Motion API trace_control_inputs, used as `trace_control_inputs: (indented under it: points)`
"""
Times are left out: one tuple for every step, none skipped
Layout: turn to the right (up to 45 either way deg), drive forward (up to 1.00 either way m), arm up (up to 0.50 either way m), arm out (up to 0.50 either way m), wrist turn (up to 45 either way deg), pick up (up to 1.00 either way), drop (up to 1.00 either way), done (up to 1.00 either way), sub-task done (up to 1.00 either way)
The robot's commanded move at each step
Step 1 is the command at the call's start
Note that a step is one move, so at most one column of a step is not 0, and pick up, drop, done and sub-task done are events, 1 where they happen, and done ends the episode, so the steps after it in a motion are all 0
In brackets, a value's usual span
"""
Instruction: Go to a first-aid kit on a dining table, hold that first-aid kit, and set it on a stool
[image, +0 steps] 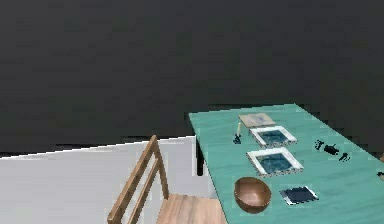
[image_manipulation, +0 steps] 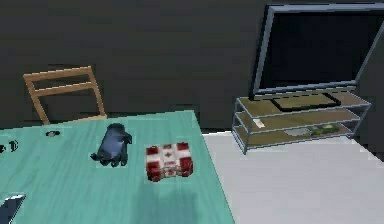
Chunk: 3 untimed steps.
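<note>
A red and white first-aid kit (image_manipulation: 168, 160) lies on the green dining table (image_manipulation: 60, 180) near the table's right edge in the arm side view. A dark blue-grey lump (image_manipulation: 115, 144) lies just left of it. In the forward view the same green table (image: 225, 130) stretches from the middle to the right.
On the table in the forward view stand two white-framed square trays (image: 274, 134), (image: 275, 160), a brown bowl (image: 254, 193), a small dark tablet (image: 299, 196) and dark small items (image: 330, 149). Wooden chairs (image: 150, 190), (image_manipulation: 65, 92) stand by the table. A television (image_manipulation: 322, 47) sits on a low shelf stand (image_manipulation: 300, 120).
</note>
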Motion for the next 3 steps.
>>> trace_control_inputs:
  points:
    - [0.0,0.00,0.00,0.40,0.0,0.00,0.00,0.00,0.00]
    - [0.0,0.00,0.00,0.00,45.0,0.00,0.00,0.00,0.00]
    - [0.0,0.00,0.00,0.00,45.0,0.00,0.00,0.00,0.00]
